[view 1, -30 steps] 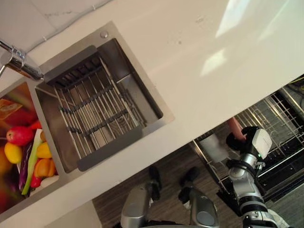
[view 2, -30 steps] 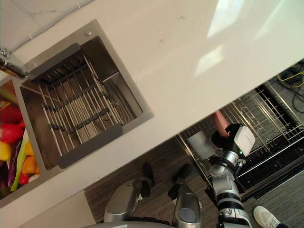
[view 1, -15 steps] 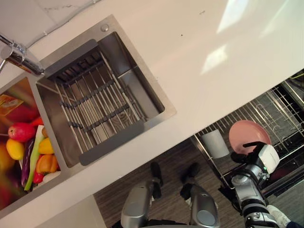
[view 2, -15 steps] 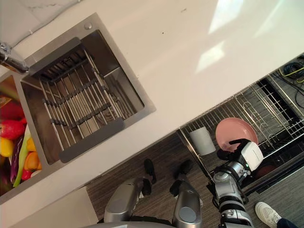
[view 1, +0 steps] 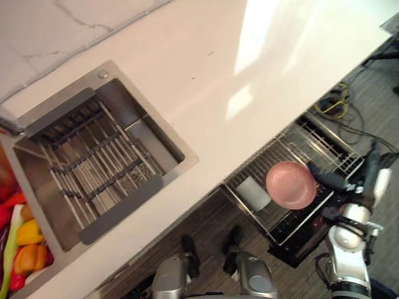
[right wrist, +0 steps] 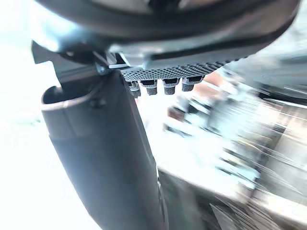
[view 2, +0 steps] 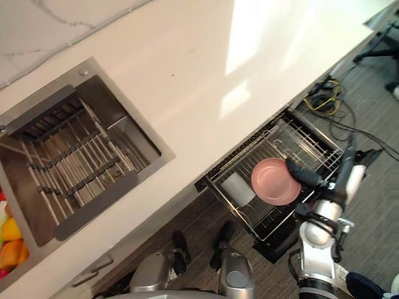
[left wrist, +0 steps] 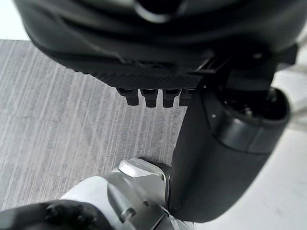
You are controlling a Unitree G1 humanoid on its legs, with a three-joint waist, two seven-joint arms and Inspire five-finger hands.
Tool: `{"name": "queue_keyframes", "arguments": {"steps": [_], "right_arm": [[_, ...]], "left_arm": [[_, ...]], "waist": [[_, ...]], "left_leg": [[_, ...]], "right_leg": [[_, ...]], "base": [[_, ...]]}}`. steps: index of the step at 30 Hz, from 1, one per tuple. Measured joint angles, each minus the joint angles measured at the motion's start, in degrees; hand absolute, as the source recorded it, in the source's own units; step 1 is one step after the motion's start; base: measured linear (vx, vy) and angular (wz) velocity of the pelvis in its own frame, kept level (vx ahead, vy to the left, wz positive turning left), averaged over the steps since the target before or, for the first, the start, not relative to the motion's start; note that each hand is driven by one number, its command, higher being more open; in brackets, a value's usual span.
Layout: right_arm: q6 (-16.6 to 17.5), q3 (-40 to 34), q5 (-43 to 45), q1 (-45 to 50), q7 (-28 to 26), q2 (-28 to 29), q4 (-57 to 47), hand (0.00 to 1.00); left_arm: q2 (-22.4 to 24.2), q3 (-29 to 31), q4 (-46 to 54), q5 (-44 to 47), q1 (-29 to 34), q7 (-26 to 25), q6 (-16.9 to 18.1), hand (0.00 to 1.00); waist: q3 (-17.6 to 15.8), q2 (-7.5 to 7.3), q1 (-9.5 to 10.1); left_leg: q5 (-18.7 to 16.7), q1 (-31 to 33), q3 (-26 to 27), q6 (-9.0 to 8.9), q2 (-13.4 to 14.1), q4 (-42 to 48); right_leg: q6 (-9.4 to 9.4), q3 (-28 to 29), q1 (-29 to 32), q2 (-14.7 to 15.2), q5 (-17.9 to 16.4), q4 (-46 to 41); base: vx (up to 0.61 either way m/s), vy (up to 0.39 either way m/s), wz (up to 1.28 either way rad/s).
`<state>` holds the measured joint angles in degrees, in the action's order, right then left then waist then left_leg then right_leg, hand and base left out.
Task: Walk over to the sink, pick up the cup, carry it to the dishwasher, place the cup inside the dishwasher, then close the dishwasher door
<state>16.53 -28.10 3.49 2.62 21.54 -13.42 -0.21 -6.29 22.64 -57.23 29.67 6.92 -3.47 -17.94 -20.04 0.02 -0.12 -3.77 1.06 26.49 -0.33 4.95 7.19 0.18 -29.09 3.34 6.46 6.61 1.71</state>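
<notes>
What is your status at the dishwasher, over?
Right robot hand open beside the pink plate; left robot hand idle. Cup sits in dishwasher rack, beside that plate. Rack pulled out; nothing blocking seen.

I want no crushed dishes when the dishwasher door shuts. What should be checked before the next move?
1. Cup lying on its side in the dishwasher rack, beside the pink plate: ok.
2. Right hand open, holding nothing: ok.
3. Right hand apart from the plate: cannot tell; its fingers reach close to the rim.
4. Rack pushed in under the counter: not ok, it sticks out.
5. Left hand open and free: ok.
</notes>
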Motion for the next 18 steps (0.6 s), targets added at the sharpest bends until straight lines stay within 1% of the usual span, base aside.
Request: {"name": "queue_keyframes", "arguments": {"steps": [1, 3, 4, 5, 6, 7, 8, 9, 10, 11, 12, 14, 15, 16, 17, 18], "right_arm": [[0.56, -1.47, 0.92, -0.01, 0.35, 0.0, -0.2, 1.0], [1.42, -7.05, 5.8, 0.13, 2.74, 0.04, 1.36, 1.0], [1.54, -8.77, 7.13, 0.13, 3.25, 0.04, 2.44, 1.0], [1.78, -12.39, 10.59, 0.11, 4.28, 0.05, 5.7, 1.0], [1.91, -14.13, 12.73, 0.11, 4.58, 0.07, 7.73, 1.0], [2.08, -17.46, 17.42, 0.04, 4.61, 0.11, 12.49, 1.0], [2.34, -20.04, 22.7, -0.15, 3.7, 0.43, 17.23, 1.0], [2.55, -20.97, 25.06, -0.15, 3.15, 0.94, 19.39, 1.0], [3.0, -22.41, 29.3, 0.44, 1.94, 2.6, 22.9, 1.0], [3.12, -22.73, 32.54, 1.36, 0.09, 4.76, 25.41, 1.0], [3.12, -22.62, 33.66, 1.82, -0.85, 6.02, 26.5, 1.0], [3.11, -20.16, 37.28, 3.16, -4.61, 12.0, 28.25, 1.0], [3.11, -18.8, 37.6, 3.32, -5.51, 13.37, 28.26, 1.0], [3.11, -16.16, 37.64, 3.56, -6.74, 15.13, 28.28, 1.0], [3.09, -11.22, 37.29, 3.64, -8.19, 16.86, 28.27, 1.0], [3.06, -9.0, 36.97, 3.55, -8.84, 17.11, 28.28, 1.0]], "left_arm": [[-0.01, 0.05, -0.01, -0.15, 0.27, -0.05, 0.03, 1.0], [0.01, 0.07, -0.14, -0.16, 1.7, -0.41, 0.21, 1.0], [0.05, 0.07, -0.37, -0.13, 1.8, -0.43, 0.21, 1.0], [0.08, 0.09, -1.03, 0.21, 1.81, -0.55, 0.27, 1.0], [0.14, 0.15, -1.1, 0.44, 1.93, -0.72, 0.24, 1.0], [0.52, 0.71, -1.02, 0.9, 2.34, -1.35, 0.24, 1.0], [0.79, 0.73, -0.87, 1.3, 2.82, -1.7, 0.24, 1.0], [0.87, 0.73, -0.91, 1.49, 3.09, -1.8, 0.19, 1.0], [1.22, 0.72, -0.91, 2.11, 3.4, -2.36, 0.03, 1.0], [1.96, 0.74, -0.95, 2.43, 3.44, -3.11, -0.01, 1.0], [2.13, 0.74, -0.98, 2.43, 3.48, -3.42, -0.02, 1.0], [2.88, 0.73, -1.05, 2.45, 3.49, -4.06, 0.03, 1.0], [3.14, 0.72, -1.13, 2.44, 3.51, -4.07, 0.05, 1.0], [3.36, 0.71, -1.14, 2.53, 3.52, -4.06, 0.1, 1.0], [3.57, 0.67, -1.04, 2.52, 3.51, -3.92, 0.45, 1.0], [3.79, 0.62, -0.96, 2.47, 3.51, -3.85, 0.69, 1.0]], "waist": [[0.23, -0.16, -0.14], [1.69, -0.69, -0.98], [1.72, -0.7, -1.04], [1.89, -0.7, -1.19], [2.22, -0.66, -1.29], [3.1, -0.57, -1.72], [3.38, -0.43, -2.25], [3.83, -0.25, -2.44], [4.85, 0.04, -2.56], [5.15, 0.32, -2.68], [5.26, 0.53, -2.7], [5.77, 1.38, -2.65], [5.9, 1.6, -2.59], [6.05, 1.85, -2.39], [6.26, 2.23, -2.08], [6.39, 2.44, -1.75]], "left_leg": [[-0.03, -0.43, 0.14, -0.06, 0.02, -0.15], [-0.21, -1.38, 0.59, -0.31, 0.09, -0.67], [-0.22, -1.83, 0.68, -0.33, 0.08, -0.88], [-0.29, -2.59, 0.72, -0.42, 0.05, -1.19], [-0.32, -2.73, 0.69, -0.5, 0.05, -1.27], [-0.34, -2.87, 0.43, -0.54, 0.0, -1.37], [-0.35, -3.68, 0.09, -0.57, -0.08, -1.69], [-0.35, -3.95, -0.04, -0.59, -0.14, -1.95], [-0.32, -4.11, -0.1, -0.64, -0.21, -2.25], [-0.3, -4.44, -0.16, -0.68, -0.27, -2.62], [-0.23, -4.65, -0.23, -0.77, -0.31, -2.82], [-0.08, -4.68, -0.9, -0.89, -0.49, -3.07], [-0.04, -4.58, -1.08, -0.93, -0.53, -3.13], [-0.1, -4.38, -1.5, -1.24, -0.62, -3.19], [0.15, -3.94, -2.59, -1.42, -0.76, -3.24], [0.21, -3.79, -2.95, -1.49, -0.82, -3.26]], "right_leg": [[0.04, 0.12, -0.41, -0.15, 0.07, 0.34], [0.05, 0.38, -1.37, -0.59, 0.34, 1.46], [0.05, 0.44, -1.78, -0.66, 0.34, 1.59], [0.08, 0.45, -2.49, -0.78, 0.32, 1.85], [0.14, 0.31, -2.67, -0.79, 0.36, 1.99], [0.2, -0.06, -3.08, -0.8, 0.37, 2.32], [0.39, -0.48, -4.1, -0.8, 0.23, 2.52], [0.45, -0.68, -4.38, -0.81, 0.18, 2.65], [0.52, -0.93, -4.56, -0.83, 0.13, 2.9], [0.58, -1.19, -5.05, -0.82, 0.08, 3.11], [0.83, -1.3, -5.3, -0.82, -0.12, 3.12], [1.02, -2.54, -5.72, -0.56, -0.47, 3.24], [1.0, -2.84, -5.72, -0.49, -0.49, 3.25], [0.98, -3.3, -5.76, -0.4, -0.49, 3.26], [0.83, -4.37, -5.95, -0.22, -0.59, 3.33], [0.65, -4.64, -6.01, -0.16, -0.71, 3.36]], "base": [[0.04, 0.022, -0.16], [0.05, 0.023, -0.1], [0.06, 0.032, -0.06], [0.04, 0.032, -0.03], [0.05, 0.051, 0.05], [0.05, 0.056, 0.11], [0.04, 0.047, 0.13], [0.02, 0.05, 0.09], [0.01, 0.045, 0.04], [0.0, 0.054, 0.02], [-0.03, 0.04, 0.06], [-0.05, 0.039, 0.14], [-0.06, 0.038, 0.16], [-0.06, 0.03, 0.3], [-0.05, 0.028, 0.35], [-0.04, 0.024, 0.4]]}}
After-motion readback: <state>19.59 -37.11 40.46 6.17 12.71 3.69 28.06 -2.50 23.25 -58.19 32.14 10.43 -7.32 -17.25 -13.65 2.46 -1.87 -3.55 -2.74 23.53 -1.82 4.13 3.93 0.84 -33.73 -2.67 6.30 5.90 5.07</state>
